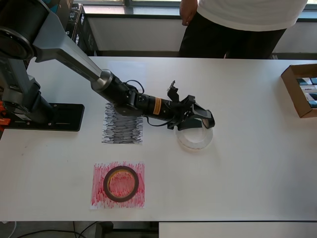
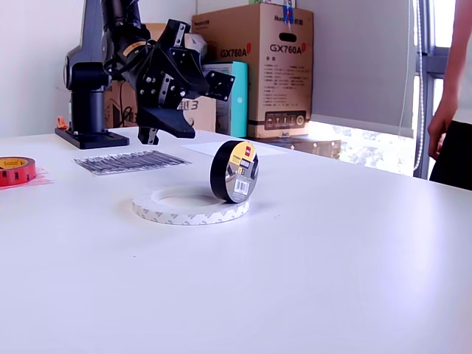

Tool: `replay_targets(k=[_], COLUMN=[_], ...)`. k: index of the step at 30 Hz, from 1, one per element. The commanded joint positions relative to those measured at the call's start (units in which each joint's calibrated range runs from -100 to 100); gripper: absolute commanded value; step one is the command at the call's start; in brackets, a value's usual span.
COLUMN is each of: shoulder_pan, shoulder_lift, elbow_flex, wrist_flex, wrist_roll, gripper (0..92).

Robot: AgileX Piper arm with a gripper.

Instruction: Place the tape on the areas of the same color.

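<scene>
At the front of the white table (image 2: 346, 265), nearest the exterior camera, the wide white ring (image 2: 190, 206) lies flat on bare tabletop, on none of the sheets. The small black roll (image 2: 234, 171) stands on edge on the ring's rim, its labelled core facing the camera. In the overhead view it sits at about 1 o'clock on the ring.

Just behind, the gripper (image 2: 164, 129) hangs above the table. In the overhead view its fingers reach to the roll, yet the exterior view shows the roll standing free in front of it. The jaws look spread apart and hold nothing; whether a fingertip touches the roll I cannot tell.

Taking the ring as the dial's centre in the overhead view, the black scribbled sheet (image 1: 122, 130) lies at 9 o'clock, partly under the arm's wrist, with no roll on it. At 8 o'clock, well apart, is the red scribbled sheet (image 1: 99, 193), and the red roll (image 1: 120, 183) with its brownish inner ring lies flat on it, inside its edges. At about 10 o'clock the plain white sheet (image 1: 126, 74) lies beyond the black one, faint against the table and bare.

Farther off, the arm's black base (image 1: 49, 116) stands at 9 o'clock by the table's edge. An open cardboard box (image 1: 299, 89) sits at 2 o'clock near the far corner. A person (image 1: 237, 25) in a white top stands behind the table at 1 o'clock. In the exterior view, stacked cartons (image 2: 254, 70) rise behind the arm.
</scene>
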Motion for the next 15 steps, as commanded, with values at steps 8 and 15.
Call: replay_targets(k=[8, 15], shoulder_pan=[0.42, 0.5], shoulder_lift=[2.92, 3.38], elbow_flex=[-1.02, -1.57], wrist_flex=[-0.38, -0.47], wrist_roll=[0.06, -1.09], gripper=[59.2, 59.2])
